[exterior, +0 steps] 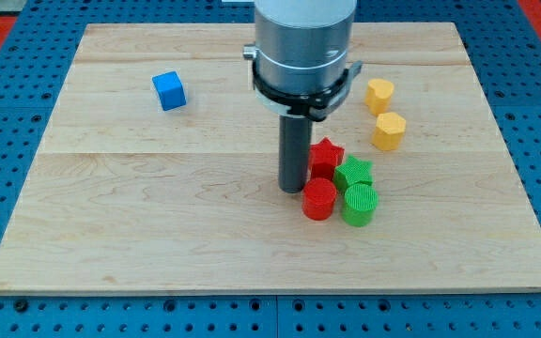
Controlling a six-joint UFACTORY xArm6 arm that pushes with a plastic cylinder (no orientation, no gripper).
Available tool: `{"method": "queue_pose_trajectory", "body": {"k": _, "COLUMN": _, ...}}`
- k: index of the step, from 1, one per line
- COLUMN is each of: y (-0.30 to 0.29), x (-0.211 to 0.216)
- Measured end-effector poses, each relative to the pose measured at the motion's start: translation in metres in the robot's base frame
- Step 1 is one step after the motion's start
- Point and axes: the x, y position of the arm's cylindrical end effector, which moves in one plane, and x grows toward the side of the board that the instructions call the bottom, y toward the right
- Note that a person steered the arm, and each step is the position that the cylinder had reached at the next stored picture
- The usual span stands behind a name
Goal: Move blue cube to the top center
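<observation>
The blue cube (pixel 169 91) sits on the wooden board (pixel 158 216) at the upper left. My tip (pixel 293 190) rests on the board near the middle, far to the lower right of the blue cube. It stands just left of the red star (pixel 326 155) and the red cylinder (pixel 319 199), close to both.
A green star (pixel 354 173) and a green cylinder (pixel 360 205) lie right of the red blocks. Two yellow blocks (pixel 379 95) (pixel 389 130) sit at the upper right. The arm's grey body (pixel 303 47) hangs over the top centre. Blue pegboard (pixel 7 94) surrounds the board.
</observation>
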Motion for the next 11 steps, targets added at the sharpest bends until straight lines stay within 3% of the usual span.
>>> {"method": "queue_pose_trajectory", "body": {"k": 2, "y": -0.107, "x": -0.026}}
{"method": "queue_pose_trajectory", "body": {"k": 5, "y": -0.136, "x": -0.159}}
{"method": "queue_pose_trajectory", "body": {"k": 6, "y": -0.166, "x": -0.184}}
{"method": "queue_pose_trajectory", "body": {"k": 8, "y": -0.227, "x": -0.145}}
{"method": "queue_pose_trajectory", "body": {"k": 10, "y": -0.267, "x": -0.179}}
{"method": "queue_pose_trajectory", "body": {"k": 11, "y": -0.222, "x": -0.199}}
